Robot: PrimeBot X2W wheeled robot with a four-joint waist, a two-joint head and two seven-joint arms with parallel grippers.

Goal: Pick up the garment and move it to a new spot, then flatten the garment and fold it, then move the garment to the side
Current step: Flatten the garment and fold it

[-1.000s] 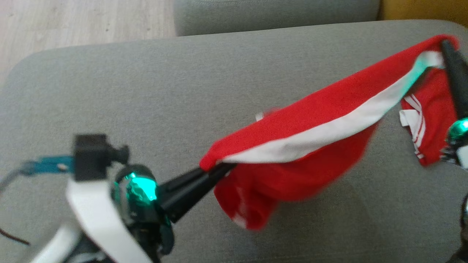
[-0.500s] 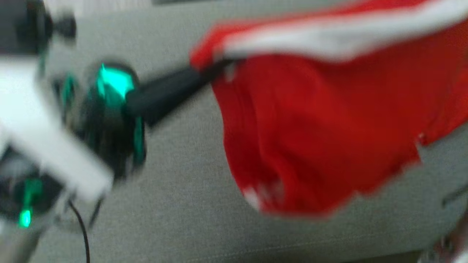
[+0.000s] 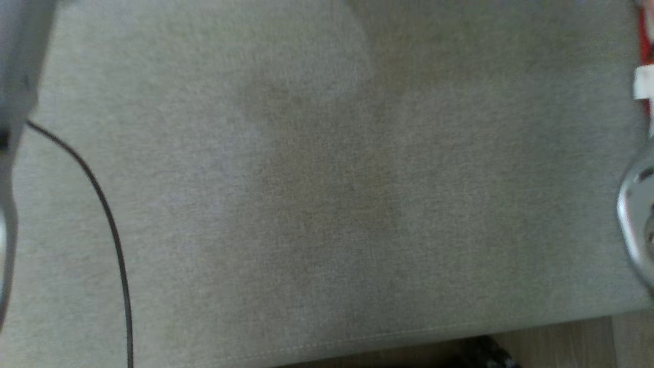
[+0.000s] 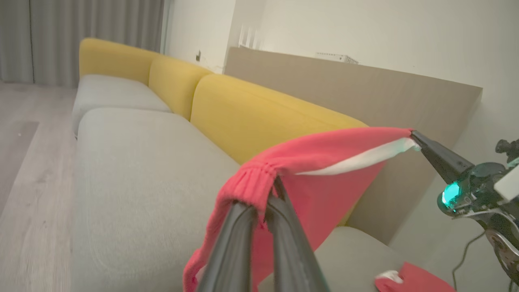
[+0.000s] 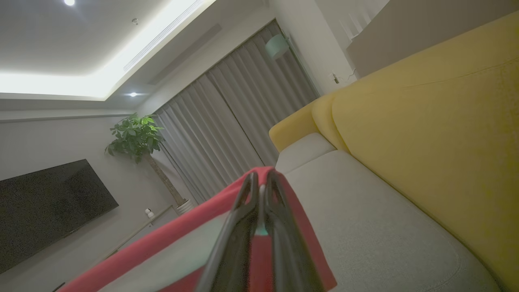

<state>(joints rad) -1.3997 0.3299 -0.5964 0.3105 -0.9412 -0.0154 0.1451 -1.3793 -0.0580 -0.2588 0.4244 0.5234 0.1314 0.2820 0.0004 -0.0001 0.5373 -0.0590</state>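
Observation:
The garment (image 4: 324, 162) is red cloth with a white band and a gathered waistband. It hangs stretched in the air above the grey sofa seat (image 4: 142, 182). In the left wrist view my left gripper (image 4: 272, 190) is shut on the gathered end, and my right gripper (image 4: 414, 136) pinches the far corner. In its own view, my right gripper (image 5: 261, 176) is shut on the red garment (image 5: 186, 227). A sliver of the red and white cloth on the cushion shows at the head view's right edge. A red and white fold (image 4: 409, 280) rests on the cushion; I cannot tell whether it belongs to the garment.
The grey cushion (image 3: 327, 204) spreads under the head view, its front seam along the bottom. A black cable (image 3: 110, 220) runs down the left. Yellow backrests (image 4: 251, 109) line the sofa's far side. Wood floor (image 4: 24, 194) lies beyond the seat.
The head camera has swung down over the cushion, so the garment and both grippers have slid out of it. Both grips stay shut.

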